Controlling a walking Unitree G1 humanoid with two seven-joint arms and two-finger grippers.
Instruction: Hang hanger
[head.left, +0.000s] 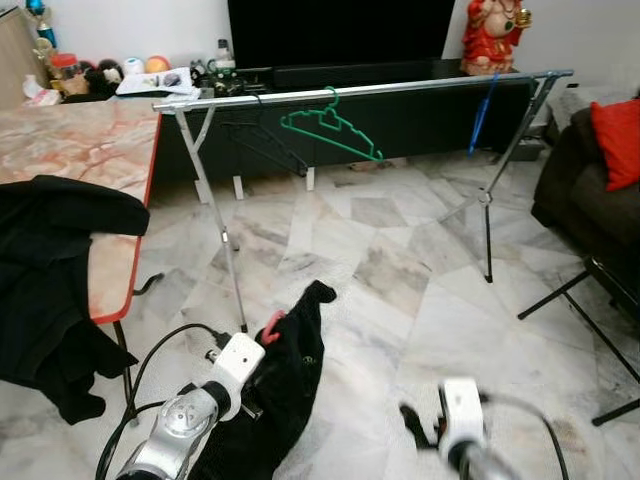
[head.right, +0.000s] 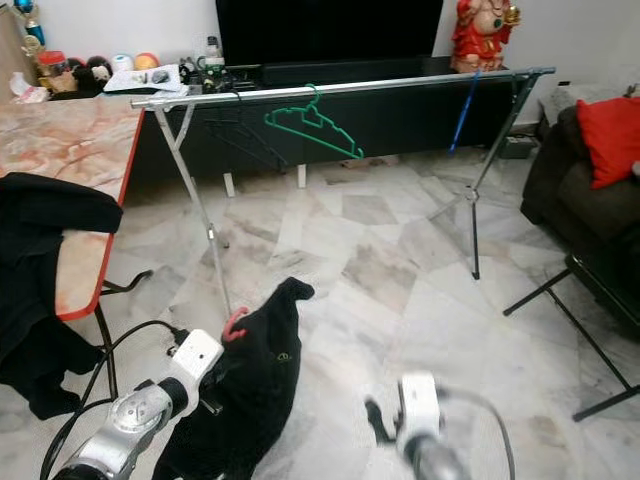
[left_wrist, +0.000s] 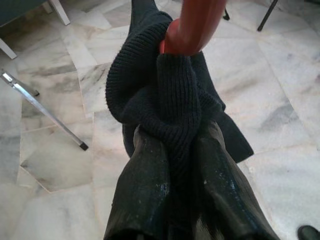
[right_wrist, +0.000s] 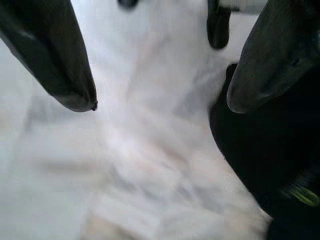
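Left gripper (left_wrist: 172, 150) clenched on black garment (head.left: 270, 390) carrying red hanger (left_wrist: 192, 25), low above marble floor (head.left: 400, 260) near drying rack (head.left: 360, 90); right gripper (right_wrist: 160, 100) spread open, blurred, holding nothing.

No legible txt, labels or nos anywhere

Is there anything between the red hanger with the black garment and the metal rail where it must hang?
Nothing visible blocks the way. The left gripper holds the black knitted garment on the red plastic hanger low over the marble floor; the silver metal rail lies ahead, bearing a green hanger.
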